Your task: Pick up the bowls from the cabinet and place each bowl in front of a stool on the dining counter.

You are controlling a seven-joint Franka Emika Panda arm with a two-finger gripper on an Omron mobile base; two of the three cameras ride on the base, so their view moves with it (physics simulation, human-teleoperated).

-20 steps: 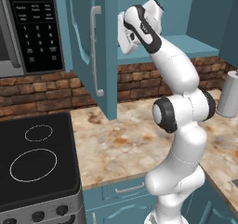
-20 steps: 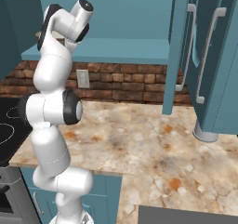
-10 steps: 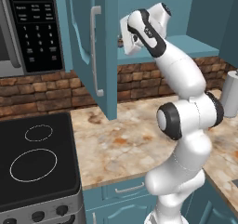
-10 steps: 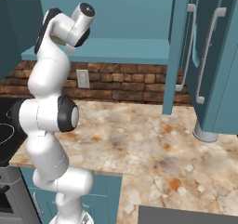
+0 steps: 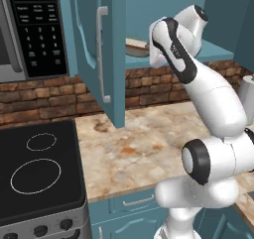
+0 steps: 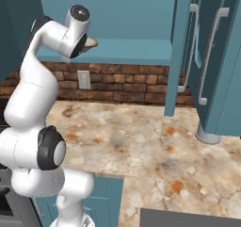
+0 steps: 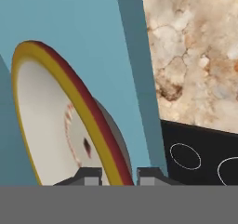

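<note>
White arm reaches up to the teal-blue wall cabinet [image 5: 94, 49], hand at the teal shelf [image 6: 136, 49] behind the open panelled door with the light vertical bar handle [image 5: 101, 54].

Hand view: the two-finger gripper [image 7: 120, 175] sits with one dark fingertip on each side of the rim of a shallow round cream bowl with a yellow-tan and dark red rim [image 7: 51, 121]. The rim passes down between the tips. Jaws stand a little apart with the rim in the gap; whether the pads press on it I cannot tell. The bowl appears tilted in this view, its pale inside facing left, grey underside to the right.

Left base view: a brownish bowl edge [image 5: 137, 48] shows on the shelf just left of the hand. Right base view: a tan bowl edge [image 6: 90, 43] juts out beside the hand.

Below: beige marble worktop with rust veining [image 5: 144, 149], red-brown brick backsplash [image 6: 127, 82], black cooktop with white ring marks [image 5: 37, 171], black-panelled microwave [image 5: 30, 29] left of the cabinet door.
</note>
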